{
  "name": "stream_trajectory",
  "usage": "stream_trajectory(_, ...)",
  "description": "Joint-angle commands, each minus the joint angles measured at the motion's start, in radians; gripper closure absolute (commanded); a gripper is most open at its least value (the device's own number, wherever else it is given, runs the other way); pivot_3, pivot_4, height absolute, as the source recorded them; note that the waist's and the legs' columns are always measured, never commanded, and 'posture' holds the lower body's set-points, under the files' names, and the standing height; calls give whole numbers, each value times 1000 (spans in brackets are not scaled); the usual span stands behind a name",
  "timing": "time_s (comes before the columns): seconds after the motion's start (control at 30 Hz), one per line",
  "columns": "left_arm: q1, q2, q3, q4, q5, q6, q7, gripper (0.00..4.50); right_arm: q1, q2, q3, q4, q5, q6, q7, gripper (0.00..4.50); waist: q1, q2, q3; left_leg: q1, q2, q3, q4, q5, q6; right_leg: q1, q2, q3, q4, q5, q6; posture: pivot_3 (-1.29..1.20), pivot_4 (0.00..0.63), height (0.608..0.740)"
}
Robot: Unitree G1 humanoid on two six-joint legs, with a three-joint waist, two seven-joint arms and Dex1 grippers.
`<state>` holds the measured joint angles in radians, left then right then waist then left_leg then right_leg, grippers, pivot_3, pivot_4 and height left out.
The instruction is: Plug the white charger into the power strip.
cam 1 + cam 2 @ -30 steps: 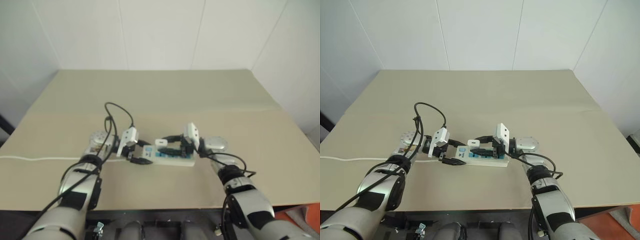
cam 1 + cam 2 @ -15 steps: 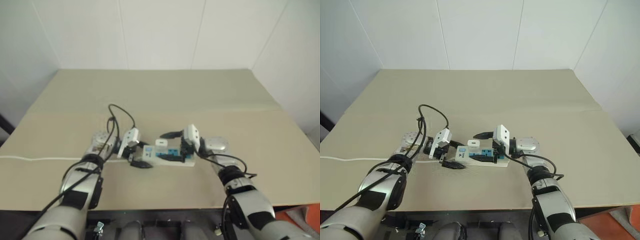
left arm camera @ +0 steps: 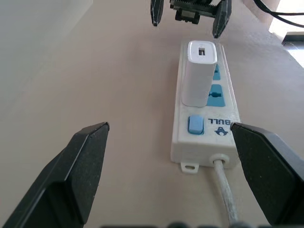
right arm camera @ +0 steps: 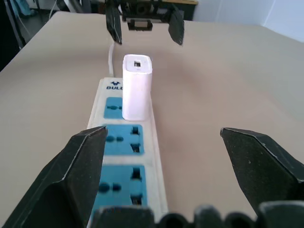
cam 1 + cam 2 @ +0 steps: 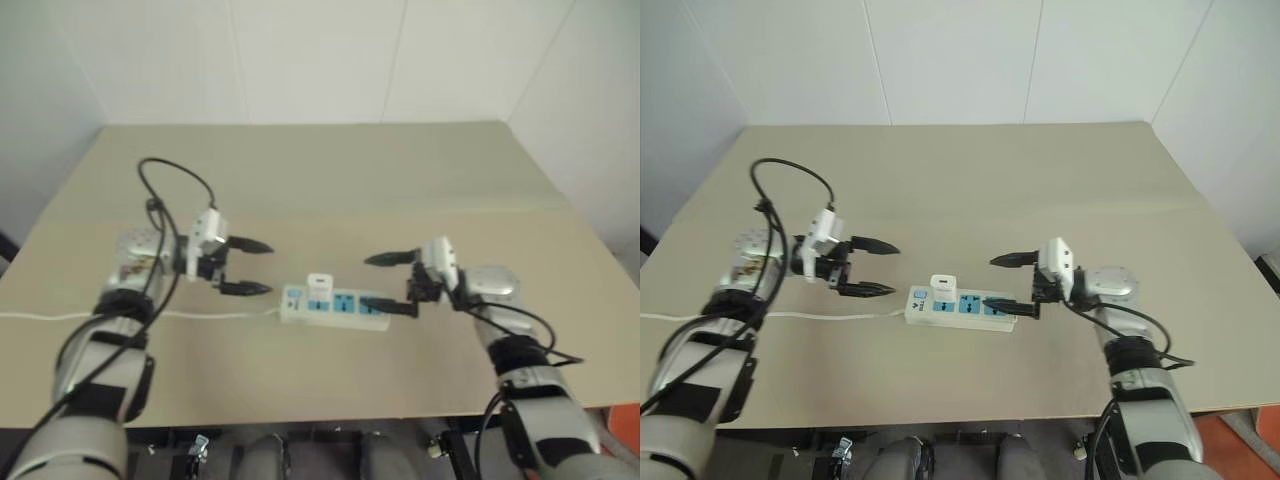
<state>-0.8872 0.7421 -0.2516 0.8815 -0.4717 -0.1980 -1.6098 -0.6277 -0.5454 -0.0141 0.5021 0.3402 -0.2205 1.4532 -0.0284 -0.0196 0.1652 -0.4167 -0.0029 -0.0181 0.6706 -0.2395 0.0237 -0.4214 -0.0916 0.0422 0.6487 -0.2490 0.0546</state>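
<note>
Charger [image 5: 319,286] stands upright in our power strip's [image 5: 335,306] socket nearest the switch, on the table [image 5: 330,190]. Our left claw [image 5: 246,267] and right claw [image 5: 391,282] hang spread wide and empty off opposite ends of the strip's long axis, the right nearer.

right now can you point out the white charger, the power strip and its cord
white charger [image 3: 200,76], left wrist view, its front face
power strip [image 4: 131,176], right wrist view, the white top between two blue sockets
cord [image 3: 226,194], left wrist view, just past the strip's end
</note>
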Motion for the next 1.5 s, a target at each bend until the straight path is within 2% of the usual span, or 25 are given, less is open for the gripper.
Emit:
stream_trajectory(0.03,45,129,-25,-114,-149,57,-5,33,59,-130,-93,-163,75,66,23,0,0,0,1,-2,0,0,-1,0,0,-2,0,-1,-1,0,0,0,150,740)
stream_trajectory(0.2,136,338,-85,-231,-260,102,-5,33,210,-345,-200,-278,131,138,83,0,8,1,4,-2,0,2,-2,0,0,-1,0,-2,-5,0,0,0,150,740)
stream_trajectory(0.33,191,404,-99,-276,-298,104,-5,33,306,-433,-262,-357,181,216,81,0,13,1,5,1,1,7,-2,0,0,1,-2,0,-8,0,0,0,150,740)
stream_trajectory(0.6,229,383,-59,-298,-283,106,-5,33,392,-503,-300,-453,185,342,23,0,13,1,6,3,3,16,4,0,0,2,1,0,-3,0,-1,0,150,740)
stream_trajectory(1.13,237,348,1,-303,-166,124,-5,33,504,-496,-342,-526,155,348,-75,0,15,1,6,2,2,17,7,0,0,1,1,0,-2,0,-1,0,150,740)
stream_trajectory(1.5,255,336,47,-320,-138,151,-5,33,554,-489,-348,-553,155,338,-98,0,15,0,6,2,2,17,8,0,0,2,1,0,-2,0,-1,0,150,740)
